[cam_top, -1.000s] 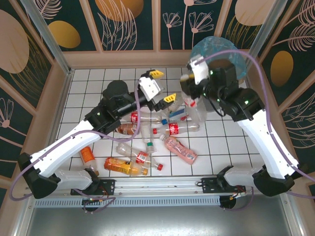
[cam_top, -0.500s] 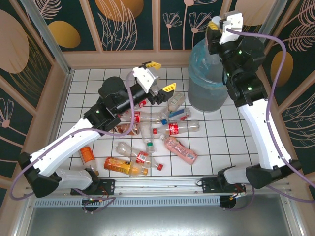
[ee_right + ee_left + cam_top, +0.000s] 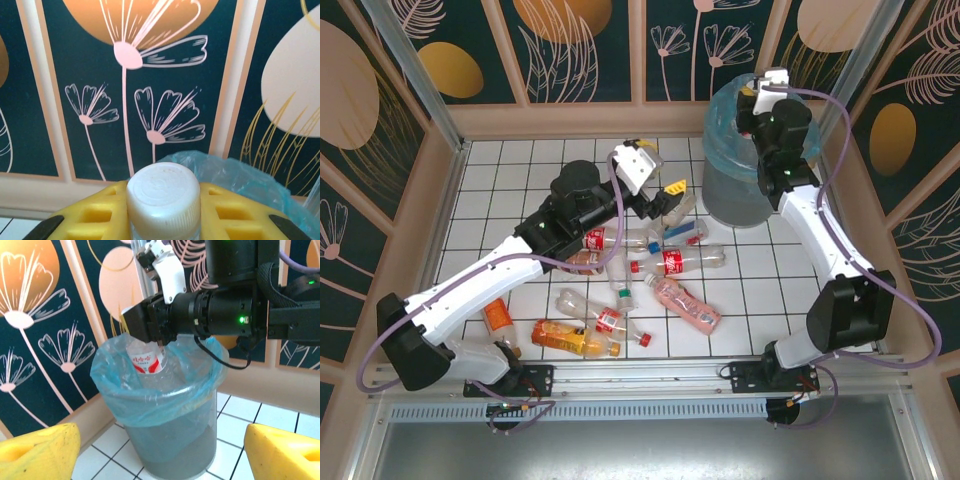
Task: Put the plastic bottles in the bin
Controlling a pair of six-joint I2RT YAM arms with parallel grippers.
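Lowering white-capped bottle (image 3: 146, 359) into bin (image 3: 170, 440), right gripper (image 3: 162, 206) clamped, left gripper (image 3: 657, 168) wider.

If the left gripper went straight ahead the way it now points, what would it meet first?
Probably the blue-lined bin, centred between the open jaws of the left gripper; how far off it stands is unclear.

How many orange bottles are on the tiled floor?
2. One orange bottle is far left, beside the left arm; the other orange bottle lies just right of it, nearer the front. The arm may hide more.
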